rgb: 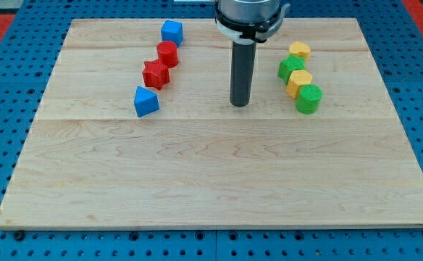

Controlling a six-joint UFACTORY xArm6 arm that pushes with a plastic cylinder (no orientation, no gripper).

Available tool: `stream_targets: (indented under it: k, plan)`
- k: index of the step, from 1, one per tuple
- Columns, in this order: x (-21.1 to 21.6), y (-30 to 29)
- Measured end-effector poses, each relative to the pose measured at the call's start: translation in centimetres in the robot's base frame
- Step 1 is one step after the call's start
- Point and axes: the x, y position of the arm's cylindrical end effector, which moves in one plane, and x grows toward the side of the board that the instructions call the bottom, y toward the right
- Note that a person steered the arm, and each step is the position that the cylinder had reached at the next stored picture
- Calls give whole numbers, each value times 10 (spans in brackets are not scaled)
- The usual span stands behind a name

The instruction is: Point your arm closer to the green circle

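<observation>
While my tip (240, 104) rests on the wooden surface (219, 181) a little toward the far edge from its middle, the green circle (308, 99) sits off toward the right edge, clearly apart from the tip with bare wood between them. There is no pincer on this arm, so nothing opens, closes or holds anything; the rod just stands upright under its grey mount.

The green circle is the nearest-to-me member of a short diagonal chain of four blocks. Touching it on its far-left side is a yellow block (298, 82), then a green star-like block (291, 68), then another yellow block (299, 51) closest to the far edge.

On the other side of my tip, toward the left edge, a second group runs in a line: a blue block (172, 31) nearest the far edge, a red cylinder (167, 54) below it, a red star-like block (156, 74) touching that cylinder, and a blue block (145, 101) with a pointed top, slightly apart from the red pair.
</observation>
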Motion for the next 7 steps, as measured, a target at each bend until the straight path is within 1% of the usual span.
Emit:
stream_targets:
  k: [2, 4, 6, 7]
  plan:
    - [1, 0]
    - [33, 34]
    - [33, 55]
    - [33, 55]
